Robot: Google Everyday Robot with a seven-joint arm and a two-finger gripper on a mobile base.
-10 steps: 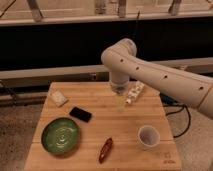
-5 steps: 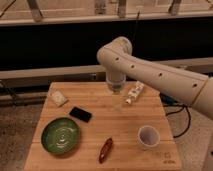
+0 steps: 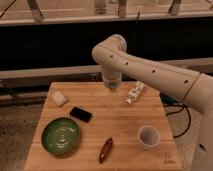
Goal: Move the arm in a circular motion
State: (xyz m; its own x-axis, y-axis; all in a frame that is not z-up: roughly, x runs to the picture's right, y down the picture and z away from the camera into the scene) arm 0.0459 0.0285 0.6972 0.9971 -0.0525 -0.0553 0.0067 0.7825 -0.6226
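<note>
The cream-white arm of thick rounded segments with small dark dots reaches in from the right edge to a bulbous joint over the far middle of the wooden table. From that joint a short segment points down. The gripper, with its translucent yellowish tip, hangs above the table's far centre, left of a small white bottle. It holds nothing that I can see.
On the table lie a green plate at front left, a black phone, a white packet at far left, a reddish-brown pod-shaped object at the front and a white cup at front right. A dark wall and railing stand behind.
The arm's elbow joint and gripper have swung leftward and slightly back, from near the white bottle to the table's far centre. The tabletop items have not moved.
</note>
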